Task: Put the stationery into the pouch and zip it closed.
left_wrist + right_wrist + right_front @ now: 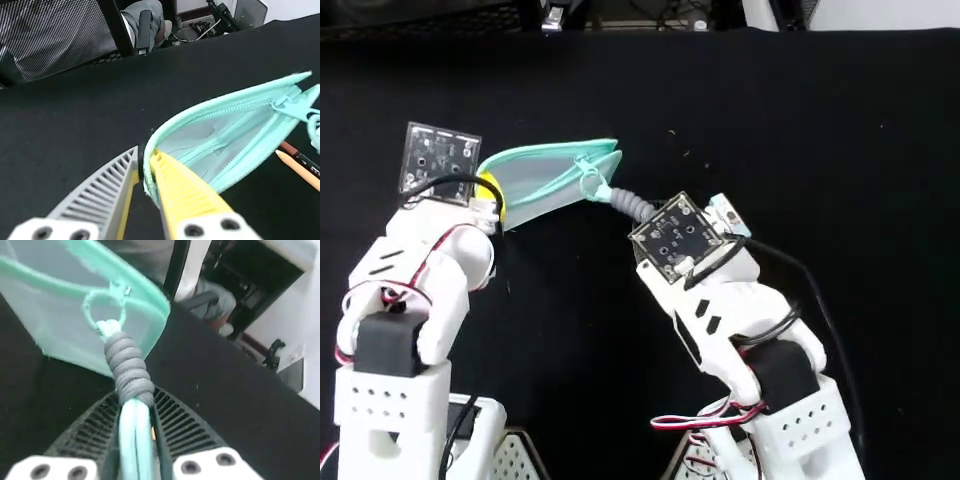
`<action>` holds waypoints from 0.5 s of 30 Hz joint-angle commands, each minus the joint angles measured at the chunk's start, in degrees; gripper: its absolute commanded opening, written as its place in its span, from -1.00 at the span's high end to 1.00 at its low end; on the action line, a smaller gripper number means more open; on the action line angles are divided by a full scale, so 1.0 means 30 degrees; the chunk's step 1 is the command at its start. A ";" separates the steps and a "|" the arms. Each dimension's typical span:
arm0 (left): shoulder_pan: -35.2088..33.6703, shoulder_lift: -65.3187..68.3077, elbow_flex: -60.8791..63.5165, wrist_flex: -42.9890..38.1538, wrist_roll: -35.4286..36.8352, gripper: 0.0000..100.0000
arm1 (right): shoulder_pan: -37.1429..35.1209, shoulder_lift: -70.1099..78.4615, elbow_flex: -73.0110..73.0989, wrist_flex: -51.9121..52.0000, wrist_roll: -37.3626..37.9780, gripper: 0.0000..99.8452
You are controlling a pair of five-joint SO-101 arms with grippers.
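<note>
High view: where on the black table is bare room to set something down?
Bare: the black table beyond the mint mesh pouch, the strip right of the right gripper, the gap between the arms. Crowded: around the pouch, held by the left gripper.

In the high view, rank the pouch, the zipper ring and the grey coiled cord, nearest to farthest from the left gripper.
1. pouch, held in the left gripper.
2. zipper ring, at the pouch's far end.
3. grey coiled cord, just beyond the ring.
</note>
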 commanded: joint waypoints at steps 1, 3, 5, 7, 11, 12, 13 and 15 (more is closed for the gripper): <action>0.0132 0.0176 0.2007 0.0293 0.0029 0.94 | 0.0821 -0.0190 -0.0220 -0.0117 0.0117 0.98; 0.0132 0.0176 0.2066 0.0293 0.0029 0.94 | 0.1612 -0.0190 -0.0659 -0.0117 0.0088 0.98; 0.0132 0.0176 0.2066 0.0293 0.0322 0.94 | 0.2432 -0.0190 -0.1187 -0.0176 0.0000 0.98; 0.0132 0.0176 0.1949 0.0264 0.1700 0.94 | 0.2960 -0.0190 -0.1538 -0.0586 -0.0029 0.98; 0.0132 0.0176 0.1919 0.0264 0.4806 0.94 | 0.3575 -0.0190 -0.1744 -0.0791 -0.0029 0.98; 0.0103 0.0176 0.1919 0.0264 0.5392 0.94 | 0.3722 -0.0190 -0.1714 -0.0791 -0.0029 0.98; 0.0103 0.0176 0.1919 0.0264 0.6007 0.94 | 0.3956 -0.0190 -0.1656 -0.0791 -0.0029 0.98; 0.0103 0.0176 0.1919 0.0264 0.7209 0.94 | 0.4542 -0.0190 -0.1656 -0.0791 -0.0029 0.98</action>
